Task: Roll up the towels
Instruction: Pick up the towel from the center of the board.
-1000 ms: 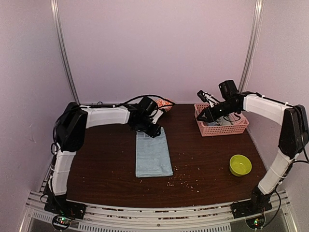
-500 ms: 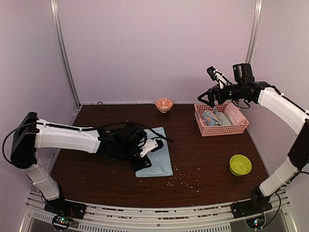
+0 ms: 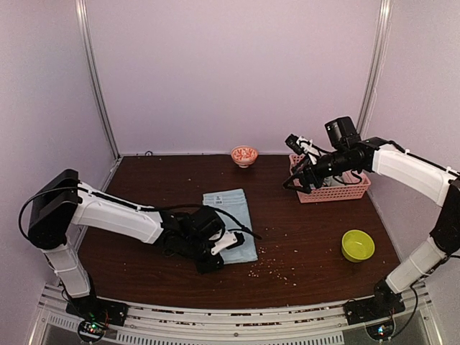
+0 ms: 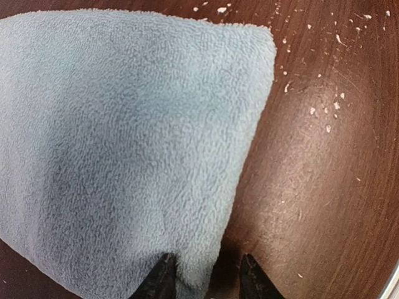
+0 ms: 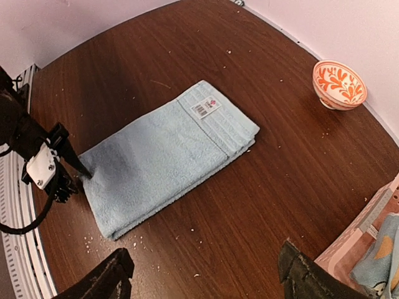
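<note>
At least three towels show. The plain towel [image 3: 228, 224] lies flat in the middle of the table [image 3: 144, 187], its long sides running from far edge to near edge and its labelled end toward the far edge. The spotted towel [image 5: 380, 261] sits in the pink basket [image 3: 338, 188] at the far right corner. There is one basket, and there are two bowls: a lime-green bowl [image 3: 357, 245] by the right edge and an orange-patterned bowl [image 3: 244, 155] at the far edge. The left gripper [image 4: 206, 277] is down at the plain towel's near end, jaws parted, one fingertip on the cloth and the other on bare wood, gripping nothing. The right gripper [image 5: 206, 280] hangs spread wide and empty over the table just left of the basket. Half a second ago the left gripper sat further up the towel's left side, and the right arm was raised above the basket; the plain towel has not shifted. The spotted towel is cut off at the corner of the right wrist view, and in the top view the right arm hides it. Pale crumbs [image 3: 269, 264] dot the wood toward the near edge.
</note>
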You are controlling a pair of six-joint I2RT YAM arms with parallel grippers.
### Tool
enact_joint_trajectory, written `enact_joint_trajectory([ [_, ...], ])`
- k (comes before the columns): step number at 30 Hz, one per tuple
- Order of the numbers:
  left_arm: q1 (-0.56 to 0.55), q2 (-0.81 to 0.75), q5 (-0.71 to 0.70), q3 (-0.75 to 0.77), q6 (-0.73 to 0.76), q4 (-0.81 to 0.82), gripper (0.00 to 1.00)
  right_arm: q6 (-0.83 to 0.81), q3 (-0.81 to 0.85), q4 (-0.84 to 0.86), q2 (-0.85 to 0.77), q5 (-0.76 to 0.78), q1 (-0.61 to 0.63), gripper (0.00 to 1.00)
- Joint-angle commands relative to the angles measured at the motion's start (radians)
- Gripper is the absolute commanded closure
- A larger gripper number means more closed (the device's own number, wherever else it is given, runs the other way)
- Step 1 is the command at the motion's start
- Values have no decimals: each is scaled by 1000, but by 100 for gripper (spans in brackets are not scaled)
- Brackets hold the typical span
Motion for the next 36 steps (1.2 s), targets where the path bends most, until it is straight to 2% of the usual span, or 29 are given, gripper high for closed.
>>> enact_joint_trajectory([
  [1, -39, 31, -83, -2, 48, 52, 65, -82, -73, 1, -49, 60, 43, 19],
  [4, -57, 77, -123, 19, 78, 33, 67, -113, -125, 6, -62, 80, 79, 19],
  [6, -63, 106, -145, 32, 88, 19, 72, -137, -149, -3, -62, 80, 109, 22],
  [12, -65, 143, -152, 60, 88, -40, 100, -217, -160, -95, -73, 33, 135, 29],
  [15, -65, 141, -113, 108, 65, -88, 100, -304, -136, -198, -85, -25, 146, 32],
  [18, -57, 136, 23, 163, 25, -120, 100, -351, -137, -261, -91, -17, 183, 39],
  [21, -22, 168, 264, 234, -26, -165, 100, -361, -139, -288, -92, 12, 203, 40],
  [25, 15, 192, 470, 269, -88, -167, 100, -402, -116, -356, -118, -1, 214, 40],
  [31, 113, 206, 697, 255, -184, -111, 100, -418, -118, -419, -154, 39, 280, 46],
  [36, 180, 232, 821, 205, -246, -29, 100, -361, -208, -281, -149, 133, 364, 52],
])
